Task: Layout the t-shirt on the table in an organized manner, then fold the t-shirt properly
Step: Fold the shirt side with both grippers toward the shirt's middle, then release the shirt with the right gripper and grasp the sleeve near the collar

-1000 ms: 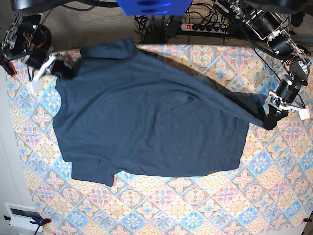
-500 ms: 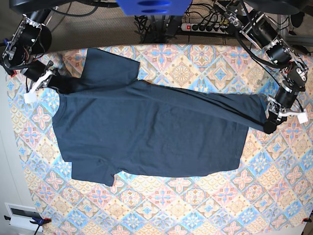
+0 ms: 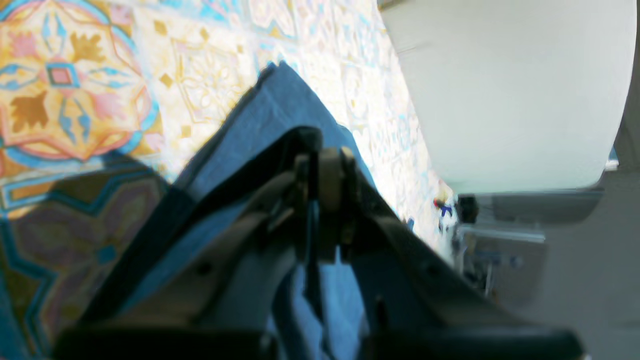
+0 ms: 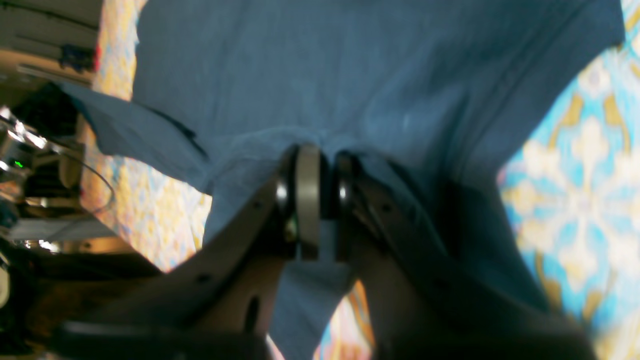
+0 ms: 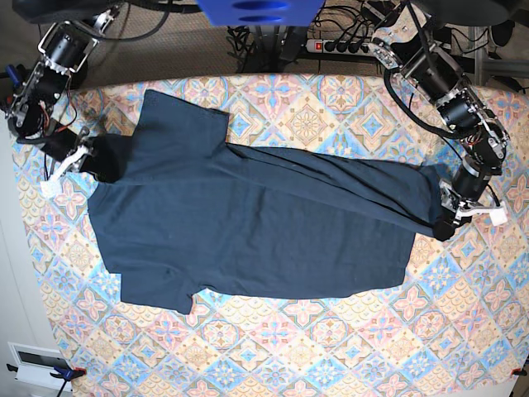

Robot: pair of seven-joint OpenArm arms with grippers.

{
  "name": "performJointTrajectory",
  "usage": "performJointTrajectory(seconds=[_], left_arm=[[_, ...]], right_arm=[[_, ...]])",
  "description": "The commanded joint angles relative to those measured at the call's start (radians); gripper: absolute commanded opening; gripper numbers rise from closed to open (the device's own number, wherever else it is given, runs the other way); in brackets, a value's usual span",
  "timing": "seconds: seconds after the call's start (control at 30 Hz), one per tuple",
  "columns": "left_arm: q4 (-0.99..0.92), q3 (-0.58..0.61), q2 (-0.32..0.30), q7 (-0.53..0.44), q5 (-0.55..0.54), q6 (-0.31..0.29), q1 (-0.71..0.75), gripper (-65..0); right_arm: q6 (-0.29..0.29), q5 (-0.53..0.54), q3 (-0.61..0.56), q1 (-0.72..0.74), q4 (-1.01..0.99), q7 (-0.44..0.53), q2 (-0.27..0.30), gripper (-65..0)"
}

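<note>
The dark navy t-shirt lies spread across the patterned table, with a fold ridge running from its far left sleeve to its right end. At the shirt's right corner, my left gripper is shut on the fabric. The left wrist view shows that gripper pinching a blue fold of the t-shirt well above the table. At the left edge of the shirt, my right gripper is shut on the cloth. In the right wrist view the gripper clamps bunched t-shirt fabric.
A power strip with cables lies behind the table's far edge. A blue block hangs at the top centre. A white box sits off the table's front left corner. Bare cloth shows along the front.
Both grippers have moved toward the front of the table, pulling the lifted upper layer with them. The far left sleeve now lies flatter, and the shirt hangs slacker between the two grips.
</note>
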Motion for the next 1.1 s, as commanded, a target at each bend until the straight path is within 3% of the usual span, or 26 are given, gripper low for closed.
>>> performJointTrajectory(seconds=[0.0, 0.23, 0.43, 0.67, 0.73, 0.87, 0.97, 1.07], left_arm=[[0.001, -0.001, -0.019, -0.019, -0.021, -0.008, -0.013, -65.0], [-0.053, 0.011, -0.044, -0.032, -0.009, -0.008, -0.002, -65.0], [-0.053, 0.068, -0.045, -0.028, 0.098, -0.008, 0.020, -65.0], [-0.053, 0.071, -0.048, -0.027, 0.141, -0.008, 0.056, -65.0], [-0.053, 0.089, -0.079, -0.024, 0.138, -0.008, 0.067, -65.0], [-0.047, 0.180, -0.123, -0.012, 0.108, -0.008, 0.090, -55.2], [-0.047, 0.181, -0.142, -0.007, 0.031, -0.007, 0.110, -49.4], [-0.047, 0.183, -0.165, -0.004, -0.026, -0.005, 0.124, -45.4]], right_arm=[[0.003, 0.013, 0.009, 0.016, 0.000, 0.017, 0.023, -61.5], [0.003, -0.055, 0.010, 0.016, -0.013, 0.058, 0.024, -61.5], [0.003, -0.122, 0.010, 0.016, -0.013, 0.116, 0.024, -61.5], [0.003, -0.127, 0.009, 0.016, -0.013, 0.133, 0.024, -61.1], [0.003, -0.127, 0.007, 0.016, -0.003, 0.133, 0.024, -58.4], [0.003, -0.127, 0.006, 0.013, 0.022, 0.132, 0.024, -46.6], [0.003, -0.127, 0.009, -0.007, 0.072, 0.126, 0.024, -37.8], [0.003, -0.127, 0.010, -0.070, 0.163, 0.129, 0.024, -35.2]])
